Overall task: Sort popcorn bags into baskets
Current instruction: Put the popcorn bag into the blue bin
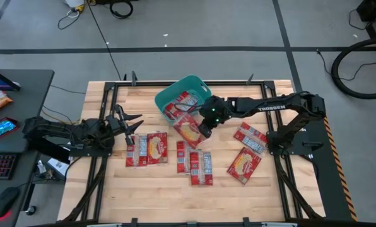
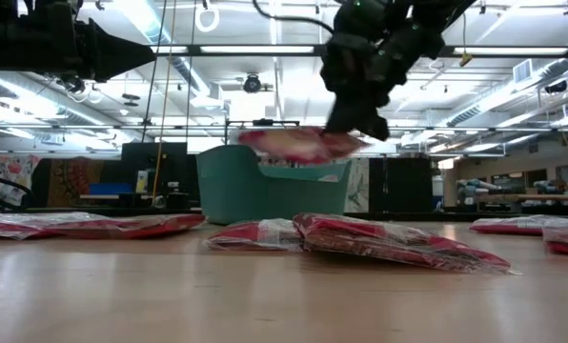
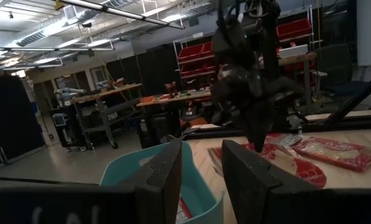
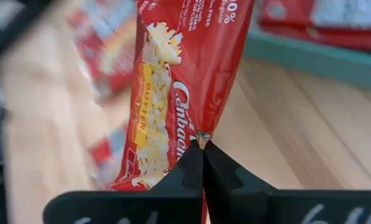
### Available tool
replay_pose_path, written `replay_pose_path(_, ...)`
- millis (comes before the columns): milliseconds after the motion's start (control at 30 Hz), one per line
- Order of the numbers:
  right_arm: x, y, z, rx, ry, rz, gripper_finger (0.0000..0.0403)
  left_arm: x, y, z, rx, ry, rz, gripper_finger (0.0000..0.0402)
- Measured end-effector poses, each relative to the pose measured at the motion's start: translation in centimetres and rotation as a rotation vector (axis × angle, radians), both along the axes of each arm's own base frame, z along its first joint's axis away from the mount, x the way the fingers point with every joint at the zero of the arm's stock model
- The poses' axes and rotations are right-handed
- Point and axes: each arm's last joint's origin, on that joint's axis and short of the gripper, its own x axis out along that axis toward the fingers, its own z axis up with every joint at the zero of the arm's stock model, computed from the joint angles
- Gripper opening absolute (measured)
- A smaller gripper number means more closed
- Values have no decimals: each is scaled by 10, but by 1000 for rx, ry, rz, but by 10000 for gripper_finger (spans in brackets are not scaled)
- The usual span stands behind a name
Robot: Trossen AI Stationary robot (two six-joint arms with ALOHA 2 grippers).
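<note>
My right gripper (image 1: 204,130) hangs just near of the teal basket (image 1: 182,94), shut on a red popcorn bag (image 1: 188,130) that it carries above the table. The basket (image 2: 270,186) holds a few red bags (image 1: 182,104). Several more bags lie flat on the wood: two at the left (image 1: 147,149), two in the middle (image 1: 195,165), two at the right (image 1: 246,154). My left gripper (image 1: 132,124) waits open at the table's left, raised, touching nothing; its view looks over the basket (image 3: 198,186) toward the right arm. My right gripper pinches the popcorn bag at one long edge (image 4: 201,134) between its two fingertips (image 4: 195,163), only at their free ends. The bag is lifted clear of the table and lies roughly level in the low view (image 2: 298,143), stretching away from the fingers toward the basket.
The basket stands at the table's far middle. Loose bags cover the middle band of the table (image 1: 175,189); bare wood lies along its near edge. A desk with a keyboard and mouse (image 1: 5,170) stands left of the table. Cables lie on the floor beyond.
</note>
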Motion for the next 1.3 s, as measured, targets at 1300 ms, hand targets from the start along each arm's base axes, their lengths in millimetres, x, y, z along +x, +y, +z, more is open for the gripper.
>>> replay_pose_path(1300,18,6,13,-456,-571,-531,4,0,0,0,0,-4,1,119)
